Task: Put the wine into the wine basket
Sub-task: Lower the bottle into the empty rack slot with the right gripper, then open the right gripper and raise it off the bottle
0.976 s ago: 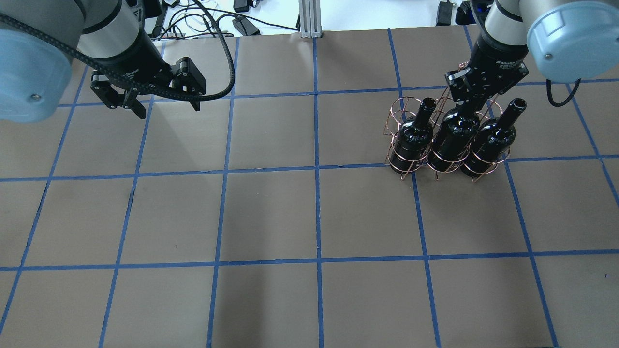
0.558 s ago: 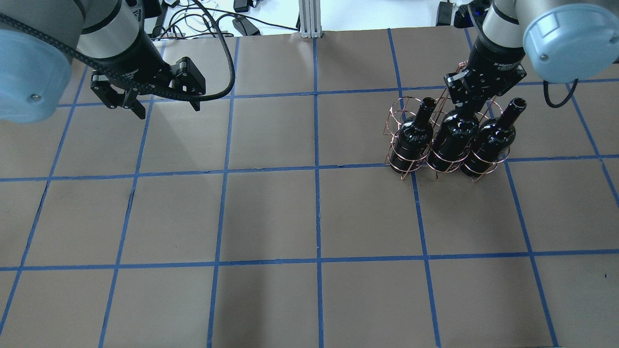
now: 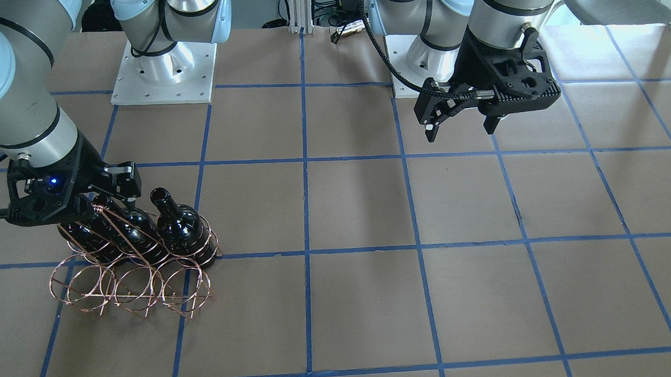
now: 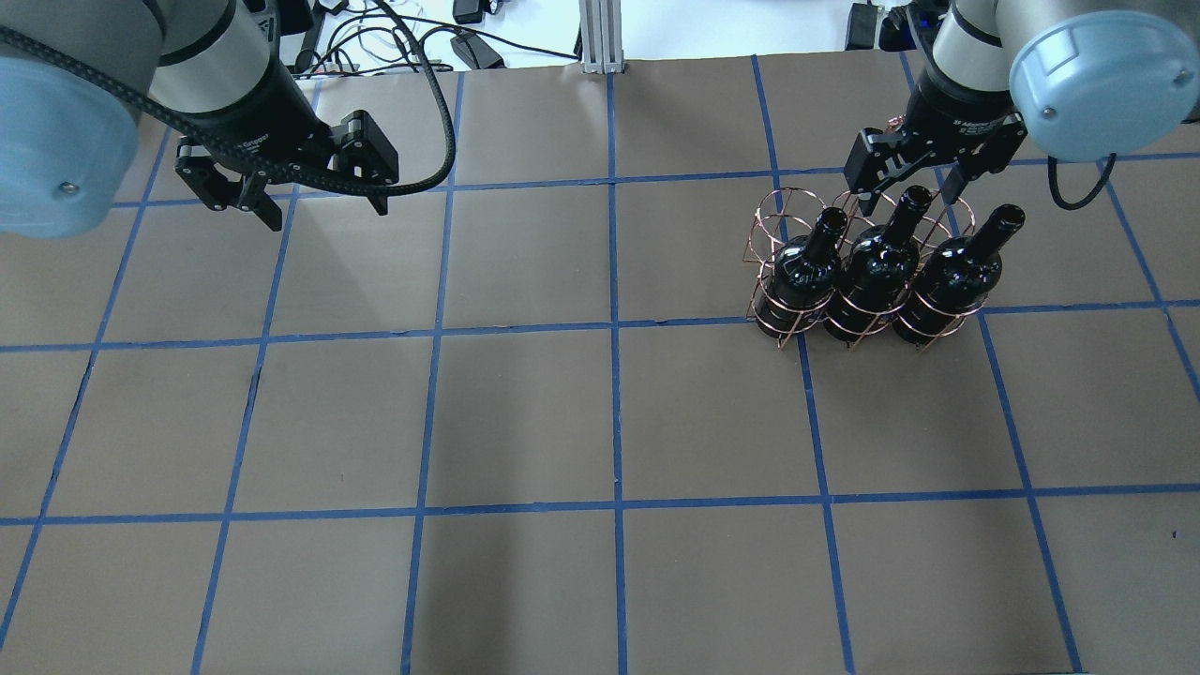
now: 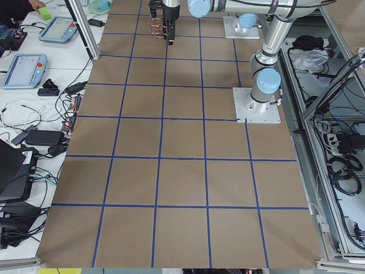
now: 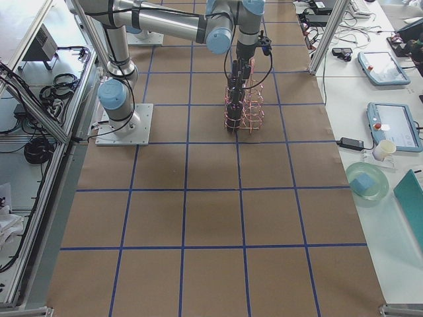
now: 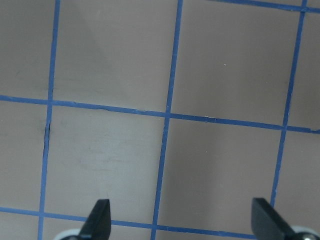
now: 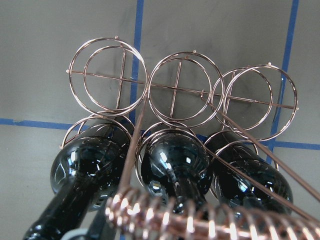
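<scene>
The copper wire wine basket (image 4: 784, 201) stands on the table at the right. Three black wine bottles (image 4: 877, 267) stand upright in its near row of rings. The far row of rings (image 8: 122, 79) is empty. My right gripper (image 4: 911, 190) is open just above the middle bottle's neck (image 4: 911, 204), with a finger on each side and not touching it. In the right wrist view the coil-wrapped handle (image 8: 200, 215) crosses over the bottles. My left gripper (image 4: 326, 211) is open and empty over bare table at the far left; its fingertips (image 7: 100, 215) show in its wrist view.
The brown table (image 4: 525, 422) is marked with a blue tape grid. Cables and power bricks (image 4: 469, 42) lie beyond its far edge. The arm bases (image 3: 163, 71) are bolted along the robot's side of the table.
My right gripper let go of the middle bottle's neck, opened and rose; the neck now shows between its fingers. The left arm has not moved.
</scene>
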Available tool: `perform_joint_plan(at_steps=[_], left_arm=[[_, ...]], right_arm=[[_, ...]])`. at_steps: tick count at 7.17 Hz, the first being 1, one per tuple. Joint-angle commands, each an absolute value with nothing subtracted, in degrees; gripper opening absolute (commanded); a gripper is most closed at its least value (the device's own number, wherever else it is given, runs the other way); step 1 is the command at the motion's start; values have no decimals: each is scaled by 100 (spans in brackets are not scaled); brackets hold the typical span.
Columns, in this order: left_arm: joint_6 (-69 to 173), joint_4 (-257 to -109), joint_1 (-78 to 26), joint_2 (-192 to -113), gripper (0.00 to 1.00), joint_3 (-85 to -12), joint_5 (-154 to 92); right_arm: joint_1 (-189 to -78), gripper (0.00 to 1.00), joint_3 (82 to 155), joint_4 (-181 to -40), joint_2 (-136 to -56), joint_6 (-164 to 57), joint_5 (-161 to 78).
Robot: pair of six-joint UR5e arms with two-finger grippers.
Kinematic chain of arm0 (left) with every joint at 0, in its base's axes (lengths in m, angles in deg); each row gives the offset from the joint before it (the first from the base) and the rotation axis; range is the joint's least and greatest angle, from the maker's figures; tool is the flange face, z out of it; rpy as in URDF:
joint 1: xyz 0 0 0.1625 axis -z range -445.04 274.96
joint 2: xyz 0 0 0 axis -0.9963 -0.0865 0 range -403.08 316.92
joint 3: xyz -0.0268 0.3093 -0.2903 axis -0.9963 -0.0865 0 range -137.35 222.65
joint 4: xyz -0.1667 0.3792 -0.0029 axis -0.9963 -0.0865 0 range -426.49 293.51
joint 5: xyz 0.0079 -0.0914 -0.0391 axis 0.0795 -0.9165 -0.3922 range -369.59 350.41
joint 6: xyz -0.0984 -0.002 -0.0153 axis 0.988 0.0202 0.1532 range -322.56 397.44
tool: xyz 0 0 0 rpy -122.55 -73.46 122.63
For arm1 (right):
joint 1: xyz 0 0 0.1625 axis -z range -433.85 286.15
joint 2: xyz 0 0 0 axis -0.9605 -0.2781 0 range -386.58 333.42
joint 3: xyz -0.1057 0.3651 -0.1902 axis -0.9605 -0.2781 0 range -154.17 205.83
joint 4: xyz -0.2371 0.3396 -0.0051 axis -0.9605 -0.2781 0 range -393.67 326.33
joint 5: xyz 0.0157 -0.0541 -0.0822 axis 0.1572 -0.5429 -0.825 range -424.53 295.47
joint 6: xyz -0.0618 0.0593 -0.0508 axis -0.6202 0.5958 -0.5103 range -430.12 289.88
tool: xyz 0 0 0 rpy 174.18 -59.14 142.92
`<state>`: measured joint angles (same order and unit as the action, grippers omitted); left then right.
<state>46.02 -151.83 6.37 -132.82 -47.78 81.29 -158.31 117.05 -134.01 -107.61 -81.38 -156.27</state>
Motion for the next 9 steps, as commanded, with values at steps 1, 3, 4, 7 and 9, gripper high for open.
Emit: perform_joint_plan(at_steps=[1,3,4,7,9], left_arm=[[4596,-15183,637,-13282,100,-4778,8129],[4596,-15174,637,-13282,100,-4770,8129],[4596,-15174,637,-13282,100,-4770,8121],[4579,-15165,637,-13281,100,-4770,8112],[3958,-15165,637,-13238,100,-4761,8059]], right_arm=[[-15831,99,11593,-13518,-10849,-8137,-15655],[-15901,100,11234,-12759,-11042,-7875,-15629],[-15980,100,11214,-12449,-11261,-7821,-15637],[-16427,100,11197,-11840,-11692,-7522,-15558],[-16517,100,11197,-11665,-11807,-7539,-15454]])
